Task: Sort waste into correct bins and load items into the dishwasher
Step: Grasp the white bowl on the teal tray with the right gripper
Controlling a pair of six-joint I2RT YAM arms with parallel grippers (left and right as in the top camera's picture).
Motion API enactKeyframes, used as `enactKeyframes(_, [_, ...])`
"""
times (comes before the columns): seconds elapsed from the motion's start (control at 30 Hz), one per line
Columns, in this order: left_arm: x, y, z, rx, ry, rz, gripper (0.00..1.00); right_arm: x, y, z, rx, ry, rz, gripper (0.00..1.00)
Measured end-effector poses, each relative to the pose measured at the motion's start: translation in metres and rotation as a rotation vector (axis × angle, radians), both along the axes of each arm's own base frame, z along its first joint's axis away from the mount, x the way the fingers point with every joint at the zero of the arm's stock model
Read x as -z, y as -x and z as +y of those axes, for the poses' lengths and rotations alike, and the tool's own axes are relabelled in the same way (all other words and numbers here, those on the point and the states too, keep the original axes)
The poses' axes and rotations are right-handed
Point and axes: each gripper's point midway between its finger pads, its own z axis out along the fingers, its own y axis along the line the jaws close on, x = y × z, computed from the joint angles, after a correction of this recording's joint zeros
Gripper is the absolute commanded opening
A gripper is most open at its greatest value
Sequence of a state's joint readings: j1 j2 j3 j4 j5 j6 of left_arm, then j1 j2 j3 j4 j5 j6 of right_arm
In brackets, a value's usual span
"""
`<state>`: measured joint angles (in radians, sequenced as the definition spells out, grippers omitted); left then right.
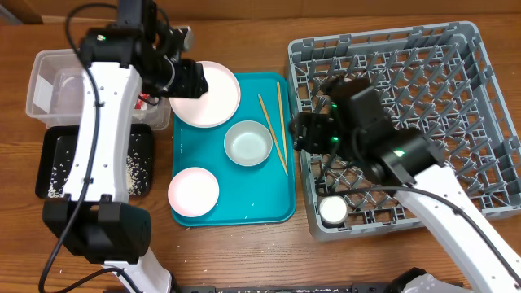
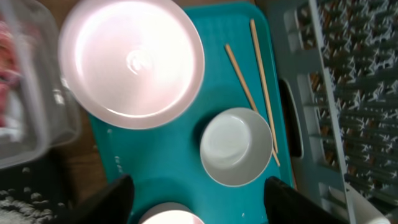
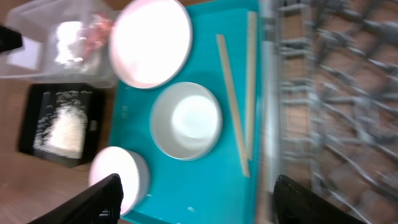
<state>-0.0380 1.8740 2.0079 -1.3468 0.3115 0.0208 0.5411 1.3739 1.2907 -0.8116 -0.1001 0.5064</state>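
1. Overhead: on the wooden tabletop [image 1: 244, 252] a teal tray [image 1: 285, 195] lies in the middle. On it are a large pink plate [image 1: 207, 98] at the upper left, a grey-white bowl [image 1: 247, 142] near the centre and a smaller pale pink dish [image 1: 194, 192] at the lower left. Two chopsticks [image 1: 272, 130] lie along its right side. The grey dish rack [image 1: 456, 73] stands just right of the tray, with a white cup [image 1: 332, 210] in its lower left corner. At the far left, a clear tub [image 1: 49, 81] sits above a black tray [image 1: 49, 155] strewn with rice grains [image 1: 55, 185]. The left arm [image 1: 106, 122] reaches over both bins toward the large plate. The right arm [image 1: 407, 155] lies across the rack, its end at the rack's left edge.

2. Left wrist: the left gripper [image 2: 199, 200] hangs above the teal tray with its fingers spread wide and nothing between them. The plate, the bowl and the chopsticks are ahead of it. A blurred red wrapper [image 2: 6, 37] shows inside the tub at the left edge.

3. Right wrist: the right gripper [image 3: 202, 205] is also spread wide and empty, over the tray's edge beside the rack. The bowl lies ahead, with the chopsticks to its right. The wrapper and a white napkin [image 3: 68, 37] rest in the clear tub.
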Motion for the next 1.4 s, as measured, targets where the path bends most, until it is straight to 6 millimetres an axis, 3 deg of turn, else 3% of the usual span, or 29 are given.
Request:
enactKeyframes(0.1, [-0.038,-0.005,0.021,-0.052,-0.061,-0.083,0.96,0.027,-0.017,0.037,-0.019,-0.021,0.029,0.72])
enactKeyframes(0.13, [-0.047,-0.004,0.031,-0.071,-0.089,-0.103,1.0,0.053,-0.02,0.051,-0.016,-0.007,0.079,0.71])
enactKeyframes(0.23, [-0.059,-0.004,0.047,-0.115,-0.13,-0.131,1.0,0.117,-0.017,0.066,0.029,0.05,0.235,0.65])
enactKeyframes(0.3, [-0.059,-0.004,0.054,-0.131,-0.146,-0.13,1.0,0.142,-0.016,0.065,0.073,0.07,0.299,0.61])
enactKeyframes(0.63, [-0.06,-0.007,0.059,-0.142,-0.162,-0.139,1.0,0.19,-0.017,0.062,0.229,0.076,0.429,0.37])
enactKeyframes(0.7, [-0.06,-0.007,0.059,-0.142,-0.162,-0.138,1.0,0.197,-0.016,0.064,0.231,0.076,0.444,0.25])
enactKeyframes(0.77, [-0.06,-0.007,0.059,-0.142,-0.162,-0.139,1.0,0.198,-0.016,0.066,0.229,0.074,0.447,0.12])
enactKeyframes(0.87, [-0.06,-0.007,0.059,-0.143,-0.163,-0.139,1.0,0.197,-0.016,0.066,0.235,0.068,0.453,0.04])
enactKeyframes(1.13, [-0.06,-0.007,0.059,-0.144,-0.165,-0.138,1.0,0.185,-0.018,0.067,0.218,0.092,0.459,0.04])
enactKeyframes(1.27, [-0.06,-0.007,0.059,-0.144,-0.165,-0.139,1.0,0.136,-0.037,0.064,0.174,0.162,0.363,0.04])
enactKeyframes(1.4, [-0.06,-0.007,0.059,-0.144,-0.166,-0.139,1.0,0.051,-0.069,0.024,0.283,0.32,0.106,0.04])
